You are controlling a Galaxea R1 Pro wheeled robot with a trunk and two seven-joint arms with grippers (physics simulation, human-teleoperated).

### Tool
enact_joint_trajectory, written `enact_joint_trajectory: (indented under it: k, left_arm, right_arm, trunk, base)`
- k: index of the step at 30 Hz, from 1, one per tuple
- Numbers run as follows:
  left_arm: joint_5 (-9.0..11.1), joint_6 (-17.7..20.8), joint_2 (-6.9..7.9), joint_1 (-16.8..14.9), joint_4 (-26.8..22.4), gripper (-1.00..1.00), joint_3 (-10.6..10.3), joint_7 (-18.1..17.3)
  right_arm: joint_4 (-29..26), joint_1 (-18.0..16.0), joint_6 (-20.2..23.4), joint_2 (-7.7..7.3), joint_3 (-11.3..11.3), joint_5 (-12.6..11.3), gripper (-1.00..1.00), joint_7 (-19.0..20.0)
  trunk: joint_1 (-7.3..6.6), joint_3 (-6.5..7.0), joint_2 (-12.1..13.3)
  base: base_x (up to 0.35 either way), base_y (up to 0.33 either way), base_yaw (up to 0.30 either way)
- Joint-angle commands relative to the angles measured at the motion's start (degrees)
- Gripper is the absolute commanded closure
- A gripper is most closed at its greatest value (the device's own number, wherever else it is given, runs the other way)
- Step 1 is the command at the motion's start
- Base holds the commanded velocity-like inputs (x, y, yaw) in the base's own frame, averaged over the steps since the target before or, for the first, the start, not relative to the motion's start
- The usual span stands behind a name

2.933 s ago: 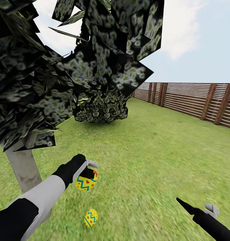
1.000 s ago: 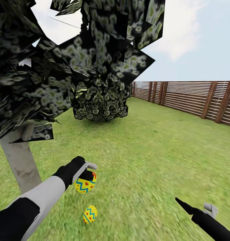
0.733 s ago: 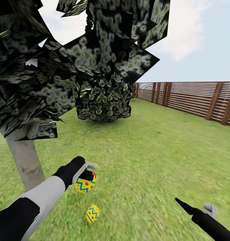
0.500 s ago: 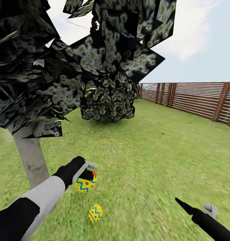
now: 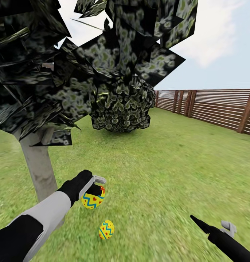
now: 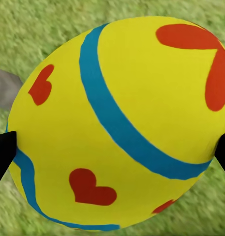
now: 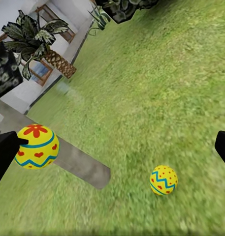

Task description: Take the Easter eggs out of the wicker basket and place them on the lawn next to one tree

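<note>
My left gripper [image 5: 97, 187] is shut on a yellow Easter egg [image 5: 92, 199] with blue zigzags and red hearts, held just above the lawn [image 5: 165, 163]. In the left wrist view this egg [image 6: 117, 123] sits between both fingertips [image 6: 3, 155]. A second egg [image 5: 106, 229] lies on the grass just in front of it, close to the tree's pale grey trunk [image 5: 38, 168]. My right gripper [image 5: 213, 226] hangs open and empty at the lower right. Its view shows the lying egg [image 7: 163, 180] and an egg [image 7: 37, 146] before the trunk [image 7: 78, 162]; I cannot tell if that one is held. The wicker basket is out of view.
The tree's dark angular crown [image 5: 77, 62] hangs low over my left arm. A second dark crown [image 5: 121, 105] stands further back. A brown slatted fence [image 5: 219, 109] runs along the right. A palm [image 7: 41, 37] and a white house wall [image 7: 23, 88] lie beyond the trunk.
The whole picture has shifted right, so the camera has turned; trunk and lying egg now sit further right. Both arms keep their pose, and the left gripper still holds its egg.
</note>
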Motion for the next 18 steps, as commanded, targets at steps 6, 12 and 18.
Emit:
enact_joint_trajectory:
  k: [6,12,18]
  left_arm:
    - [0.38,0.16,-0.49,-0.06,-0.03,1.0,-0.3,0.17]
    - [0.42,0.11,-0.91,-0.06,-0.03,1.0,-0.3,0.24]
    - [0.47,-0.11,-1.42,-0.06,-0.03,1.0,-0.3,0.17]
  right_arm:
    - [-0.07,-0.02,0.36,0.09,-0.24,-0.33,-1.0,-0.08]
    - [-0.06,-0.02,0.53,-0.13,-0.75,-0.48,-1.0,-0.06]
    - [-0.04,-0.02,0.59,-0.31,-0.94,-0.49,-1.0,-0.12]
  trunk:
    - [1.33,-1.13,-2.45]
    - [2.64,-2.21,-4.86]
    - [3.96,-3.29,-7.27]
  base:
    - [0.0,0.0,0.0]
    - [0.0,0.0,0.0]
    - [0.0,0.0,0.0]
